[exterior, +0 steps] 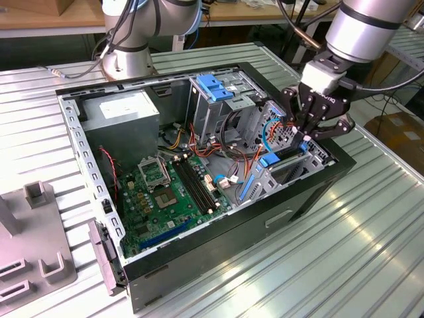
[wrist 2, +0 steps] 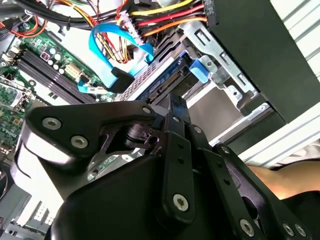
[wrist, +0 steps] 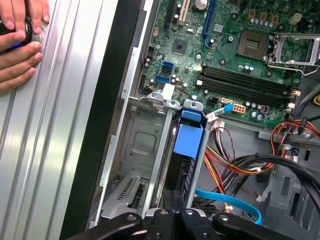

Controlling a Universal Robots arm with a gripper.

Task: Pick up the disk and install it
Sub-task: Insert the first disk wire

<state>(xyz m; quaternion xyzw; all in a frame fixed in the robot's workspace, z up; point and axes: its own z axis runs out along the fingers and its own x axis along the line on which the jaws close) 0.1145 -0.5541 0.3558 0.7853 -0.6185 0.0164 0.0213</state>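
The disk (exterior: pixel 268 160) stands on edge in a metal bay slot at the open computer case's (exterior: pixel 238 232) corner, on the exterior view's right. Its blue plastic frame (wrist: pixel 190 139) and dark edge show in the first wrist view. In the second wrist view the disk (wrist 2: pixel 165 84) lies between the slot's rails. My gripper (exterior: pixel 306 138) hangs right over it, with its black fingers pressed together. The gripper (wrist: pixel 175 202) has its tips at the disk's edge, and I cannot tell if they touch. In the second wrist view the gripper (wrist 2: pixel 176 104) has nothing between its fingers.
Inside the case lie a green motherboard (exterior: pixel 165 192), a grey metal box (exterior: pixel 122 116), a tall cage with a blue top (exterior: pixel 215 89) and loose cables, among them a blue ribbon cable (wrist 2: pixel 107 50). A person's hand (wrist: pixel 17 42) rests on the ribbed table. A grey fixture (exterior: pixel 33 232) stands at the exterior view's left.
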